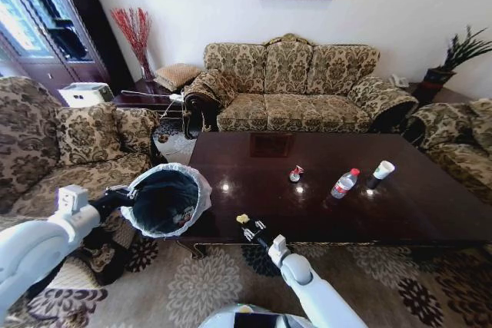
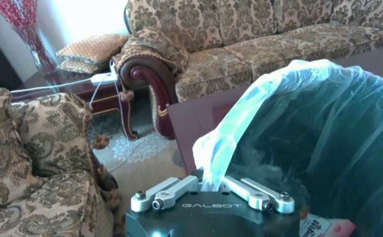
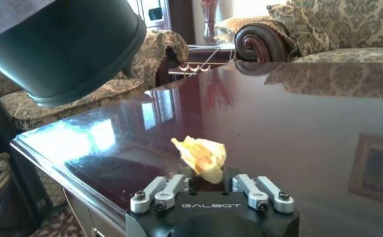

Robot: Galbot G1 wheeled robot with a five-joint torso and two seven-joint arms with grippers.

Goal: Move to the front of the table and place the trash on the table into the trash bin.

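Over the worktop's (image 1: 430, 213) near edge, the right gripper's (image 3: 208, 174) jaws are closing on a yellowish crumpled scrap (image 3: 201, 155), while the left gripper (image 2: 211, 190), clamped on its liner, holds the trash bin (image 1: 165, 199) tilted beside the near-left corner, so carrying the scrap across to the bin's mouth looks next.

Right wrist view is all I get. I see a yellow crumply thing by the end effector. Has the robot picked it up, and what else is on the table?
Observer: The right end effector is closing on the yellow scrap, near the table's front edge.
Operator: Any more trash?
Observer: Yes: a red-white wrapper, a red-capped bottle and a white paper cup, all farther back on the table.
Operator: What's holding that black bin?
Observer: The left end effector grips the trash bin by its rim, tilted, off the table's left corner.
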